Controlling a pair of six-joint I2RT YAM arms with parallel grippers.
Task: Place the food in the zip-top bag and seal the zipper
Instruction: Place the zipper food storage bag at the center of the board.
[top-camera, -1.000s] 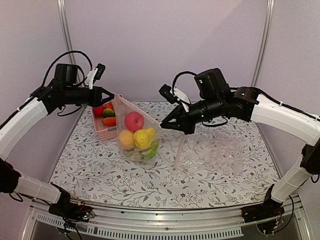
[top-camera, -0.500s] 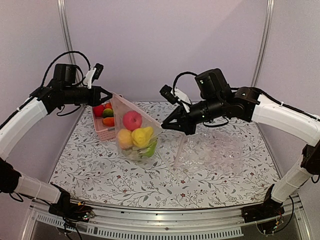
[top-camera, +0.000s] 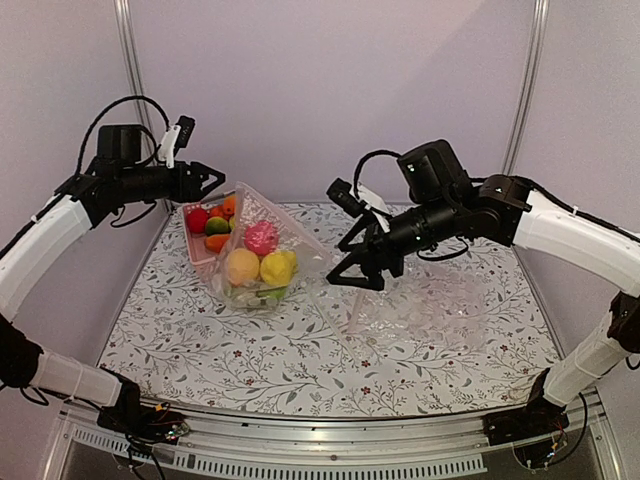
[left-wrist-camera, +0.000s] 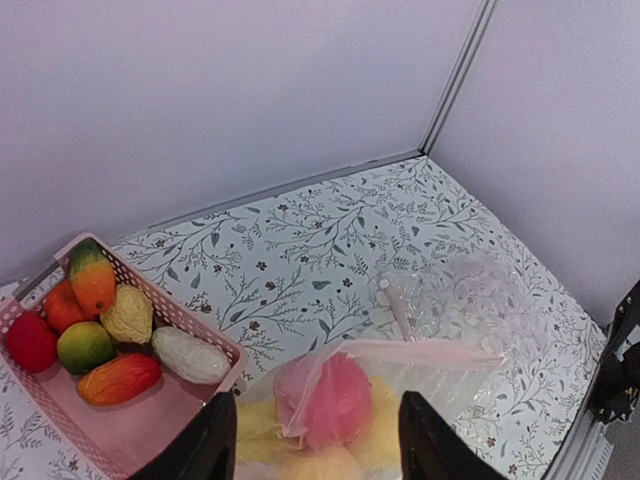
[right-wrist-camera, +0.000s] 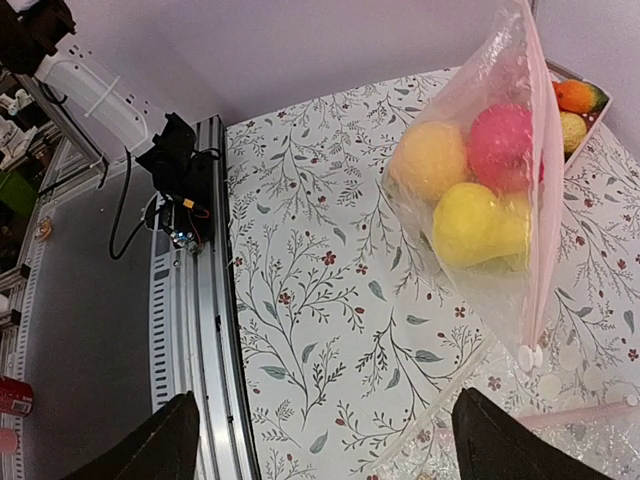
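The zip-top bag (top-camera: 258, 258) is still upright beside the basket, just let go and falling, holding food: a pink-red fruit (top-camera: 261, 238), an orange one (top-camera: 241, 266) and a yellow one (top-camera: 277, 268). Its pinkish zipper (right-wrist-camera: 538, 200) runs along the bag's upper edge, also visible as the zipper (left-wrist-camera: 430, 352) from the left wrist. My left gripper (top-camera: 208, 180) hangs open above and left of the bag, the left gripper (left-wrist-camera: 315, 450) empty. My right gripper (top-camera: 345, 264) is open just right of the bag, the right gripper (right-wrist-camera: 330, 450) over bare table. Neither touches the bag (right-wrist-camera: 480, 200).
A pink slatted basket (top-camera: 203, 262) at the back left holds more toy fruit, including a red one (left-wrist-camera: 30, 340), a green one (left-wrist-camera: 85, 345) and a whitish one (left-wrist-camera: 190, 355). A crinkled clear bag (top-camera: 440, 300) lies at the right. The table's metal front rail (right-wrist-camera: 195, 300) is near.
Both grippers have opened and let go of the zip-top bag. It is only starting to drop from between them, shifted a little left. The right gripper has shifted slightly.
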